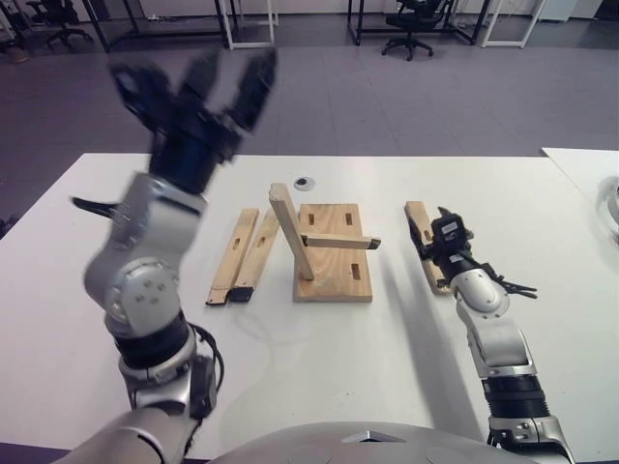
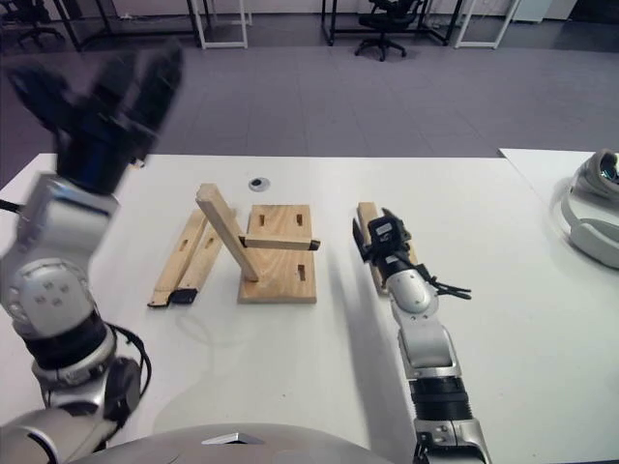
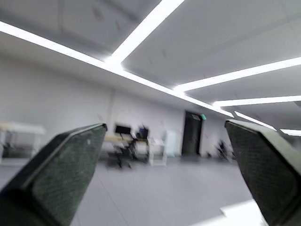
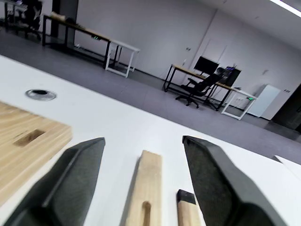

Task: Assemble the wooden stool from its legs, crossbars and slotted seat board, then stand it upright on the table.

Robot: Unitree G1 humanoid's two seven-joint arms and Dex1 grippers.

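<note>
Table (image 1: 542, 290): white, fills the lower frame. Seat board (image 1: 334, 275) lies flat at centre, slots facing up. One leg (image 1: 290, 230) stands tilted on it, with a crossbar (image 1: 338, 242) jutting from it toward the right. Two more wooden pieces (image 1: 242, 253) lie side by side just left of the board.

My left gripper (image 1: 198, 82) is at upper left, raised well above the table, fingers spread, nothing held.

My right gripper (image 4: 143, 143) is right of centre, released, with fingers either side of a slotted leg (image 4: 148, 179) lying flat. I cannot tell whether they touch it.

Grey floor (image 1: 406, 97), office chair (image 1: 411, 27), desks (image 1: 164, 21)
</note>
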